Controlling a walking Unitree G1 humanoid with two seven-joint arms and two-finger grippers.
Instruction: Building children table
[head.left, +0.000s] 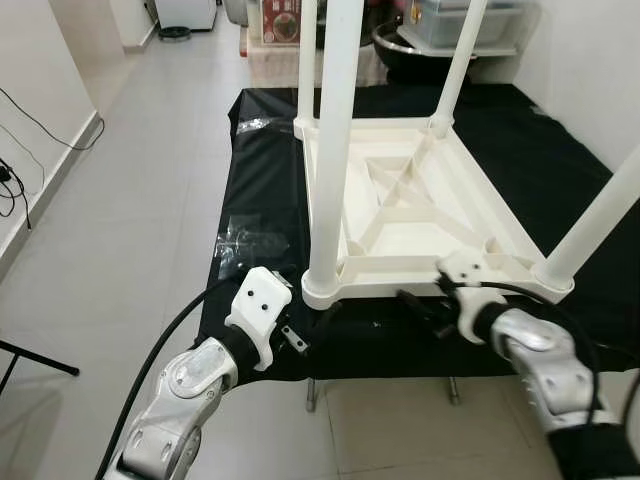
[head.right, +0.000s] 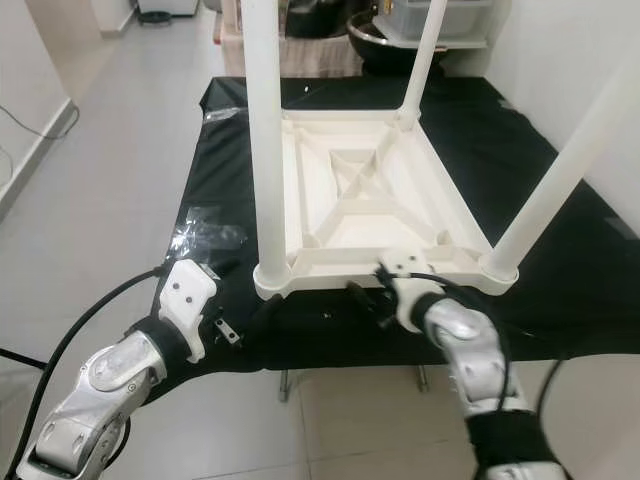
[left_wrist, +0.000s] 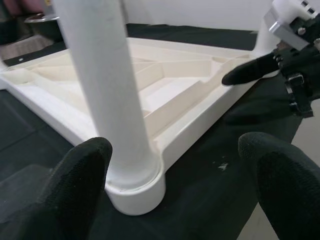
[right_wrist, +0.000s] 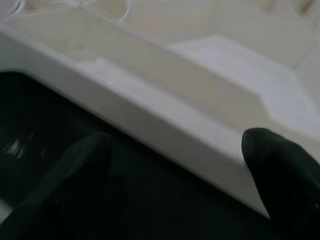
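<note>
On black cloth (head.left: 560, 150), upturned white plastic children's table (head.left: 400, 215) has four legs fitted.
Left gripper (left_wrist: 175, 190) and right gripper (right_wrist: 175, 175) both gape wide at its near rim; flipping remains.

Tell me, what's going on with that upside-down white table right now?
Left end effector open at near-left leg. Right end effector open at table near edge. Table inverted on black cloth, legs up. Plastic wrap lies beside it.
</note>
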